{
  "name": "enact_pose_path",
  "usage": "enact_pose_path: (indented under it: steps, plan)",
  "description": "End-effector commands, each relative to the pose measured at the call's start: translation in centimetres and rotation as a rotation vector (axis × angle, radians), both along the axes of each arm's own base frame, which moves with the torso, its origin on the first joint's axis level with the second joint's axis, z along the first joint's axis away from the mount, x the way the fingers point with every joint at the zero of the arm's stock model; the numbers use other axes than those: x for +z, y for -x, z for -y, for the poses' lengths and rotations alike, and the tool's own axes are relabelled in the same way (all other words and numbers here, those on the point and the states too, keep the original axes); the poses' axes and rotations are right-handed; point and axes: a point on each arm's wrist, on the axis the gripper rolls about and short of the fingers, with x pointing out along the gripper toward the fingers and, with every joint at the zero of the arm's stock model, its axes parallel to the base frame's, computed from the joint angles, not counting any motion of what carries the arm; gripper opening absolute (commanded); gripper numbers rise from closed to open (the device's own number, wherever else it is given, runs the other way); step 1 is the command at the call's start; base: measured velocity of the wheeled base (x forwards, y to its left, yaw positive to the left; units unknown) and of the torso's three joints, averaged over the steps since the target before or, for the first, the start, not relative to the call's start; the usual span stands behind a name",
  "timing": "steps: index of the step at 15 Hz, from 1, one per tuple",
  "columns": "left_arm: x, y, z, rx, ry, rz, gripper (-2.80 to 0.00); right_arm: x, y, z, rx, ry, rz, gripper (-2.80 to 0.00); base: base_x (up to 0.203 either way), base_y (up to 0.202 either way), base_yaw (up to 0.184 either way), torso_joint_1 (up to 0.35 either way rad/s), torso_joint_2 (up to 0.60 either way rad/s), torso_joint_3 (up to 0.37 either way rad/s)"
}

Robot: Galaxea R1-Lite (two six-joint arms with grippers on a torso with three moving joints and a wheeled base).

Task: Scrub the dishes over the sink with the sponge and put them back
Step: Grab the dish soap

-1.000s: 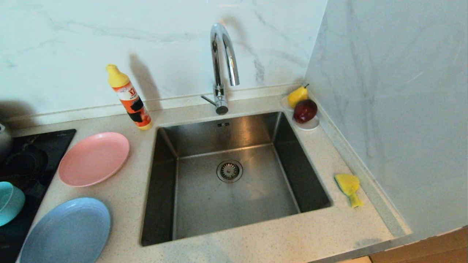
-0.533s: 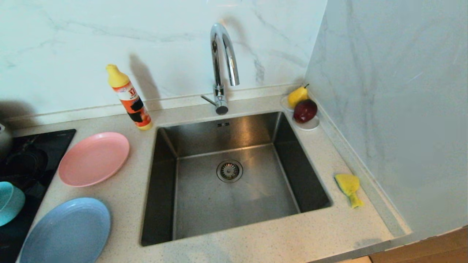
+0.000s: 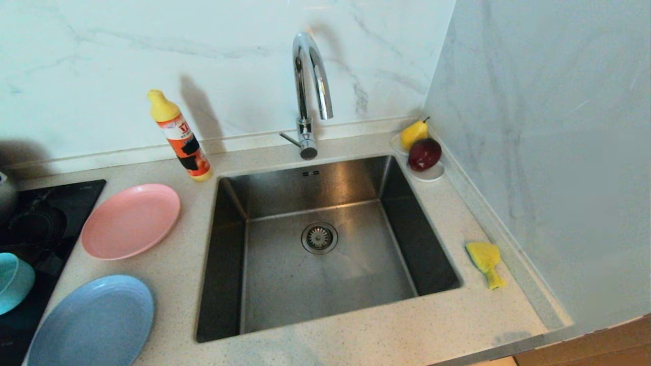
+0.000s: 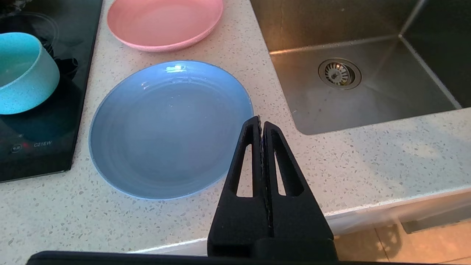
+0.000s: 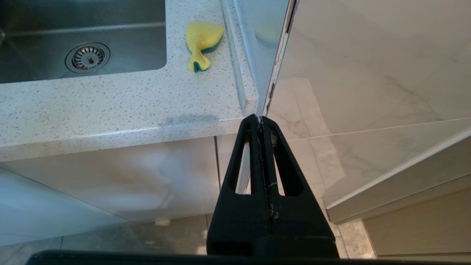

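Nothing has moved since a second ago: plates, bowl and sponge lie where they lay, and neither arm enters the head view.

Left gripper (image 4: pixel 260 123) hangs with its two black fingers pressed together, pinching nothing, poised above the front edge of the counter (image 4: pixel 368 158) at the near rim of the light blue plate (image 4: pixel 169 129). Beyond that plate, apart from it, sits the pink plate (image 4: pixel 165 22). Beside both, the teal bowl (image 4: pixel 22 73) rests on the black cooktop (image 4: pixel 44 147). To the other side of the plates opens the sink (image 4: pixel 368 99), with its round drain strainer (image 4: pixel 339 73) in the floor.

Right gripper (image 5: pixel 260 122) is likewise pressed shut and holds nothing; it hangs off the counter's front corner, in front of the cabinet face. Past it, the yellow sponge (image 5: pixel 201 44) lies on the counter strip between the sink and the side wall.

From the head view, the chrome tap (image 3: pixel 310 91) rises behind the basin, an orange detergent bottle (image 3: pixel 180 137) stands to its left, and a pear (image 3: pixel 414 133) and a red apple (image 3: pixel 424 154) sit on a small white saucer (image 3: pixel 430 175) in the back right corner.
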Motion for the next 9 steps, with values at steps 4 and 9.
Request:
enact_pose_path:
  steps: [4,9]
  plan:
    - [-0.4,-0.1,0.0,0.006,0.005,-0.025,-2.80,0.0,0.0,0.0,0.000,0.000,0.000,-2.80,0.000,0.000,0.000,0.000,0.00,0.000]
    - [5.0,-0.5,0.0,0.021,0.039,-0.042,-2.80,0.0,0.0,0.0,0.000,0.000,0.000,-2.80,0.000,0.000,0.000,0.000,0.00,0.000]
